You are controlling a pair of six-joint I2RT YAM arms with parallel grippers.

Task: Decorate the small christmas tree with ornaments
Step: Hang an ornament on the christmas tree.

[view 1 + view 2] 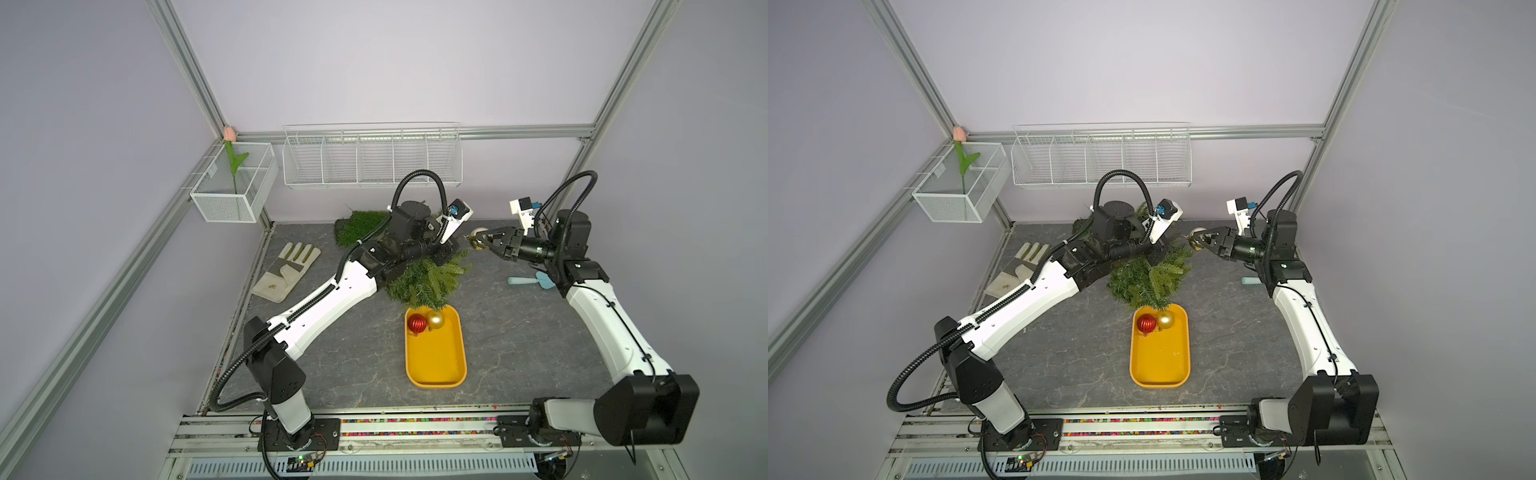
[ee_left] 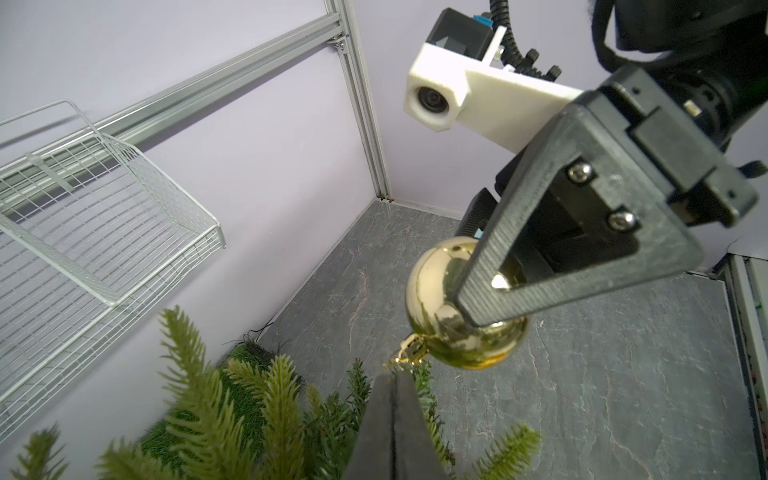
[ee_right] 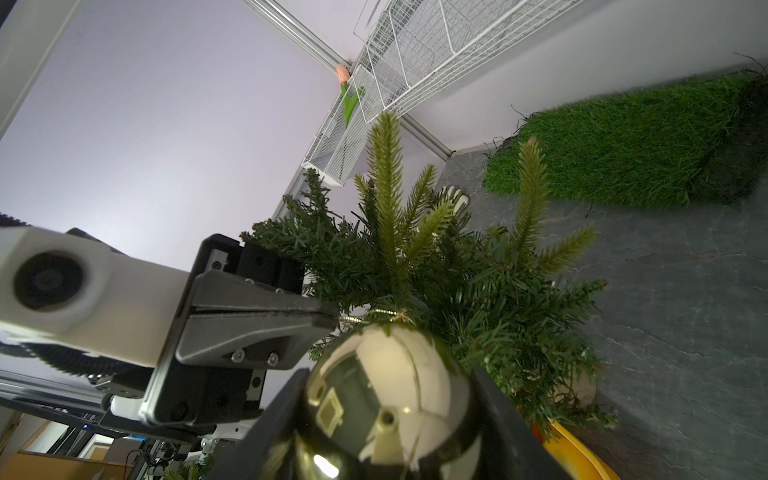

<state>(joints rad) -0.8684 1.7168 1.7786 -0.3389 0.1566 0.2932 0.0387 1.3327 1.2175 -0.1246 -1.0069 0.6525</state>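
Far left, a work glove point(image 1: 286, 266) lies flat, out of play. The L arm reaches over the turf mat point(image 1: 357, 226) and the small christmas tree point(image 1: 424, 278), which stands mid-table toward the back, just behind the yellow tray point(image 1: 436, 385). The left gripper point(image 3: 330, 312) is clamped tight, jaws together on the thin gold loop point(image 2: 405, 355) of the pale gold bauble point(image 2: 440, 307). At the tray's far end the red ornament point(image 1: 417, 323) and the matte gold ornament point(image 1: 436, 319) sit touching, so 2 of 3 are not yet hung. Right of the tree's crown, the right gripper point(image 1: 478, 243) grasps the bauble round its body, in the air just beside the branch tips. Further right lies a light-blue tool point(image 1: 525, 281). Risks: the loop is strung btwn two grippers, so if one arm pulls w/o the other the thread could snap or slip the pinch. If the R jaws let go before the loop sits over a branch, the slick ball drops & rolls. Pushing in too hard could tip the light tree toward the tray. Hard to make out: whether the loop is over a needle tip; it seems not, but the wrist views are too cluttered to be sure. In both top views the L arm covers much of the tree & its base, and the tool's far end is cut off behind the R arm.
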